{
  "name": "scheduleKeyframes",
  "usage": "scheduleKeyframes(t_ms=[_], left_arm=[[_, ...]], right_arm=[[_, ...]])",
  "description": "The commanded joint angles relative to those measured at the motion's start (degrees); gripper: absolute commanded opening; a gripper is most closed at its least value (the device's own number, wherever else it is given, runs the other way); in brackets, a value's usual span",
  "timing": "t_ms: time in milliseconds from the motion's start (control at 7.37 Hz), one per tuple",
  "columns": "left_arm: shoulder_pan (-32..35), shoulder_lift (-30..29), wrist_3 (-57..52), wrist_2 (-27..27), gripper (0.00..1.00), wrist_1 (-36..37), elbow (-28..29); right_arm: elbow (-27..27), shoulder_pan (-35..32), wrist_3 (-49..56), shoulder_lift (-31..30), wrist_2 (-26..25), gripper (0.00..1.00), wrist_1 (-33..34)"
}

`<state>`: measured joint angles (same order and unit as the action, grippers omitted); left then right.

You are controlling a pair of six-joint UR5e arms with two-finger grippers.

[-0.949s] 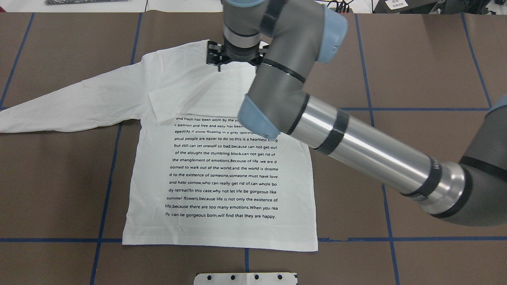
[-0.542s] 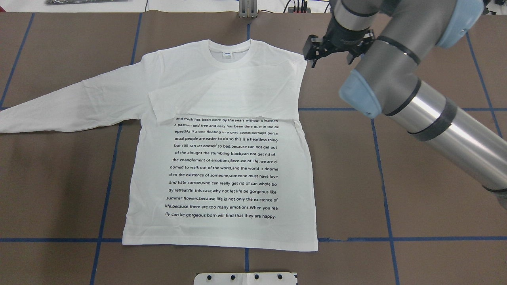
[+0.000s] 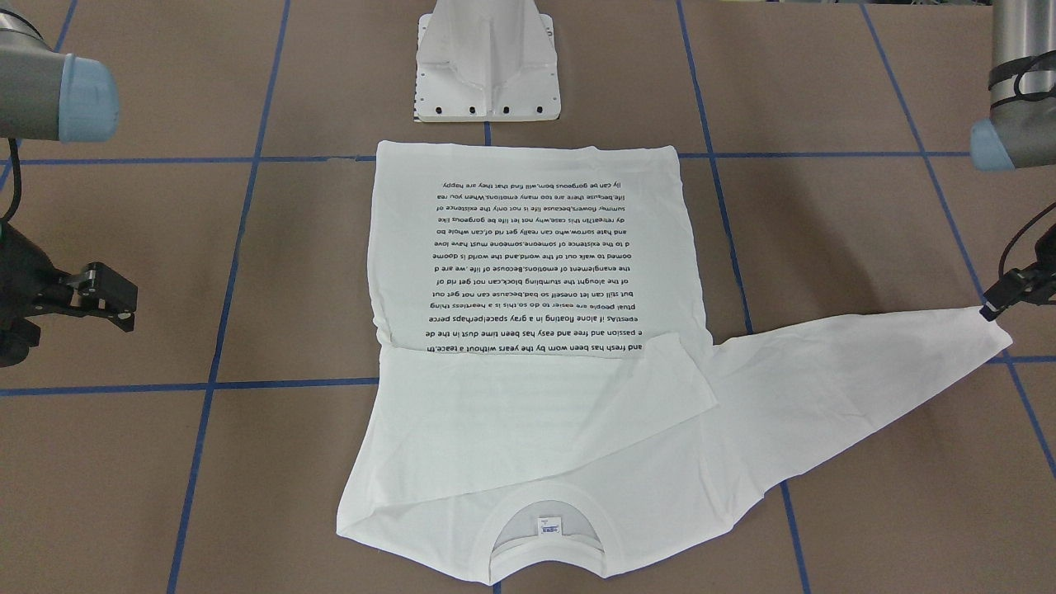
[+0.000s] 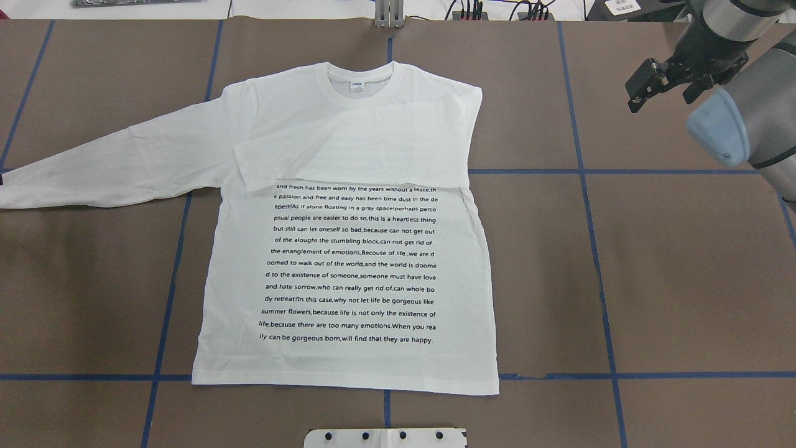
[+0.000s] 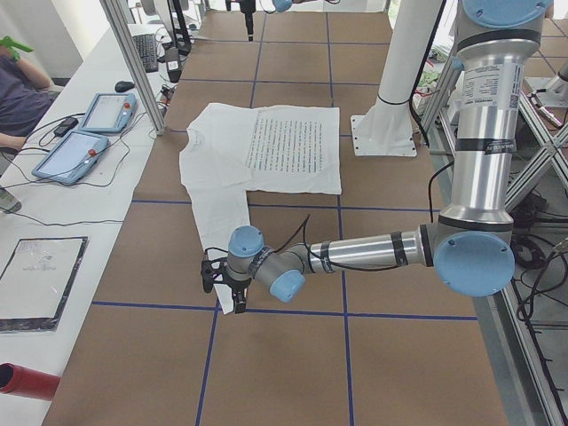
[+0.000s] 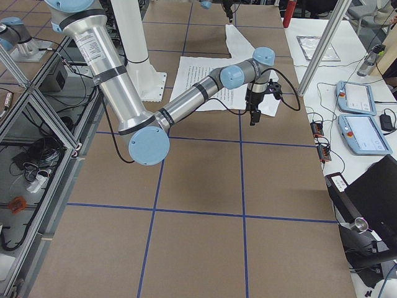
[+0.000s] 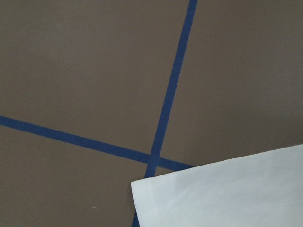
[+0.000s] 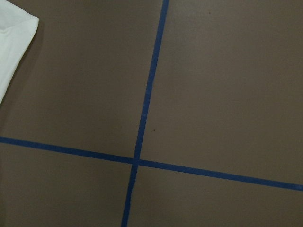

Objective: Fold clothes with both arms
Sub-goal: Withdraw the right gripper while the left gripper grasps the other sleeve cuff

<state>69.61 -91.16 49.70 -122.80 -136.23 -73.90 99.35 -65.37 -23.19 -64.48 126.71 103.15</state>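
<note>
The white long-sleeved T-shirt point(image 4: 348, 274) lies flat, text side up, collar point(image 4: 360, 84) on the far side. One sleeve point(image 4: 354, 155) is folded across the chest. The other sleeve point(image 4: 112, 162) stretches out to my left, its cuff point(image 7: 227, 194) flat on the table. My left gripper point(image 5: 222, 286) hovers at that cuff; it is open. My right gripper point(image 4: 659, 99) is open and empty, well off the shirt's right shoulder.
The white pedestal base point(image 3: 487, 74) stands by the shirt's hem. Blue tape lines point(image 4: 584, 205) cross the brown table. A side bench holds tablets point(image 5: 84, 142) and a red cylinder point(image 5: 27, 382), with a person's arm point(image 5: 18, 89) beside them.
My right arm has swung from above the collar out to the right, clear of the shirt, with nothing in its gripper. The shirt has not moved.
</note>
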Motion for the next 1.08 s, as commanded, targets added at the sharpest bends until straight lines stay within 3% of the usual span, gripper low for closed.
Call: scheduleKeyframes(t_ms=[0,542,949], left_arm=[[-0.9,-0.1,0.3,-0.2,0.98,-0.4,1.4],[-1.0,-1.6,0.4,-0.2,0.94,-0.5,3.3],[-1.0,-1.7,0.4,-0.2,0.83,-3.2,5.4]], right_arm=[[0.1,-0.5,0.8,-1.3,0.1,1.0,0.0],[1.4,-0.6,0.8,-2.0,0.1,1.0,0.0],[1.4,-0.5,0.8,-2.0,0.1,1.0,-0.1]])
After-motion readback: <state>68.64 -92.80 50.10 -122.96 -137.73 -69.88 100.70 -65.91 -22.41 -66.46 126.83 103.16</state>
